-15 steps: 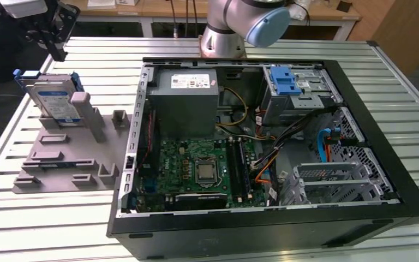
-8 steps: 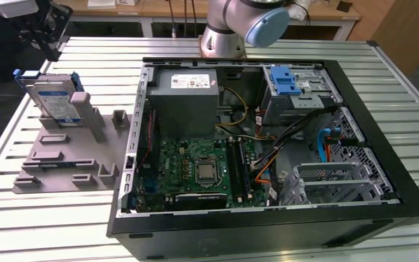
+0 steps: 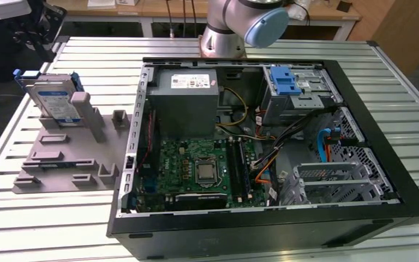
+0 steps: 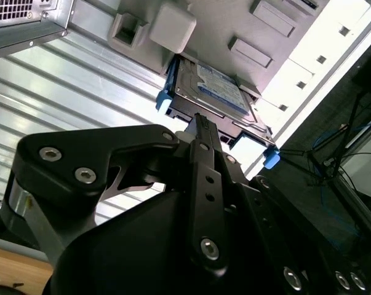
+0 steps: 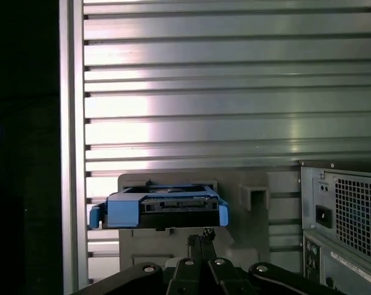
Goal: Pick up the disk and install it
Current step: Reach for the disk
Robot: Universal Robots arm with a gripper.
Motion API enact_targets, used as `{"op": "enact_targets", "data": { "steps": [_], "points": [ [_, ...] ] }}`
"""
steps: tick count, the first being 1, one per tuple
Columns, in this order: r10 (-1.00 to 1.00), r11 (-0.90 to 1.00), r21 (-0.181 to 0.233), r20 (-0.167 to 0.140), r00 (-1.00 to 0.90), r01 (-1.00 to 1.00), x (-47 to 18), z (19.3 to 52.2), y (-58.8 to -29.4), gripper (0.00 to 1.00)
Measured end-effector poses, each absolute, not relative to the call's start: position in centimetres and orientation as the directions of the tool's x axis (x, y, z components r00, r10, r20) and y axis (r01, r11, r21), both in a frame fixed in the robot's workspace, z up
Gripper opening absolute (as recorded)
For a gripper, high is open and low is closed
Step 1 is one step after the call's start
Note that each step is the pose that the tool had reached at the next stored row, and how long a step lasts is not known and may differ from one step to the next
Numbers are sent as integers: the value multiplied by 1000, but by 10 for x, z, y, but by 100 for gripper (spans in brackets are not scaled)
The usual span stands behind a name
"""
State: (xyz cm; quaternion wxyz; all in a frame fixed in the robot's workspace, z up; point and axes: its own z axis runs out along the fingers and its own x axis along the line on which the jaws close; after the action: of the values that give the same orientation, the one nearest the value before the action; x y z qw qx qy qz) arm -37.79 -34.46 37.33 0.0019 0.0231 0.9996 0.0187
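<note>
Gripper (image 5: 207,234) fingers are pressed together with nothing between them, which both wrist views show, the tips (image 4: 200,120) meeting in a narrow point. By the look of things the task has not started. The disk (image 3: 57,101) stands on its edge in a slot of the grey holder stand (image 3: 64,158), which sits on the slatted aluminium table (image 3: 49,229) at the exterior view's left of the open computer case (image 3: 268,229), right beside it. Nothing grips or touches the disk. Picking it up, carrying it across and seating it in the case all appear to remain. Inside the case, a metal drive cage (image 3: 300,101) with a blue latch (image 3: 286,82) sits in the far corner, and I cannot tell whether that is the bay meant for it. In both wrist views the disk (image 5: 163,209) lies ahead of the closed fingertips and roughly in line with them, its blue carrier frame (image 4: 165,98) turned toward the gripper, with a clear gap between the two and no contact
</note>
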Motion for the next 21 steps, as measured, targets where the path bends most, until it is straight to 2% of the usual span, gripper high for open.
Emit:
{"op": "enact_targets", "data": {
  "steps": [21],
  "points": [
    [46, 999, 28, 2, -999, 46, -406, 362, -338, 11]
  ]
}}
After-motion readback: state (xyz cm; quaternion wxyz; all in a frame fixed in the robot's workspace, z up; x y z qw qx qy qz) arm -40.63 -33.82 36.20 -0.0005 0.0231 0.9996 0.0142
